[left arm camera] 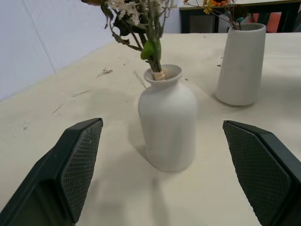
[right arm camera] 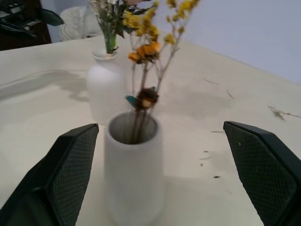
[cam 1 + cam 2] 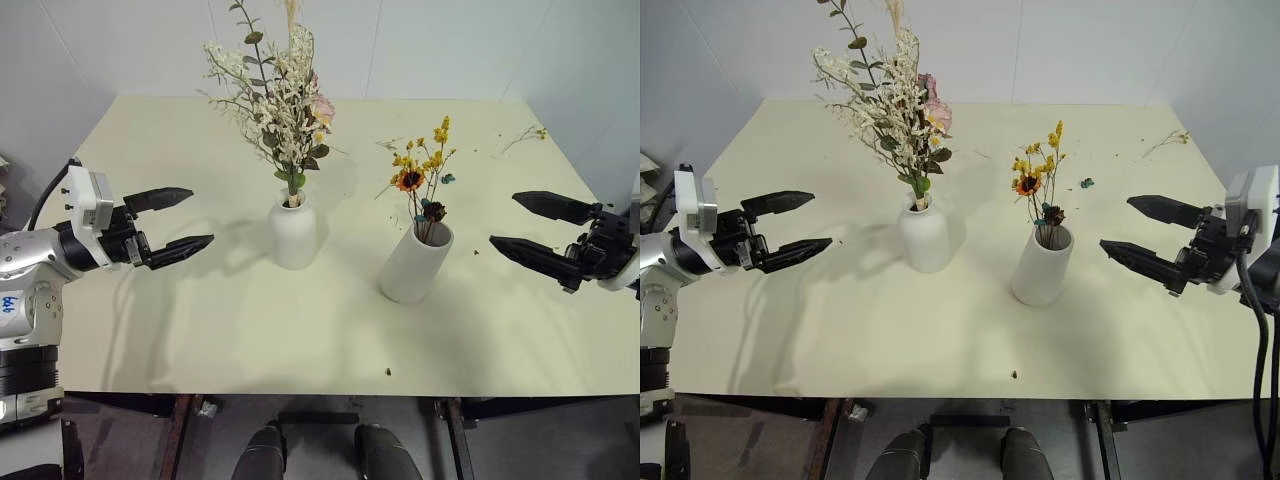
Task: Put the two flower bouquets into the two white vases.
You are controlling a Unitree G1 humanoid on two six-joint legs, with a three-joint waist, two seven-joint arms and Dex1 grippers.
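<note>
The bushy cream-white and green bouquet with a pink bloom stands in the short rounded white vase near the table's middle. To its right, the small yellow-orange bouquet stands in the taller white cylinder vase, which leans slightly. My left gripper is open, level, well to the left of the rounded vase and holds nothing. Off to the right of the cylinder vase my right gripper is open and empty too. The left wrist view has the rounded vase ahead; the right wrist view faces the cylinder vase.
The cream table has loose twigs at its far right corner and a small dark scrap near the front edge. A white wall stands behind the table.
</note>
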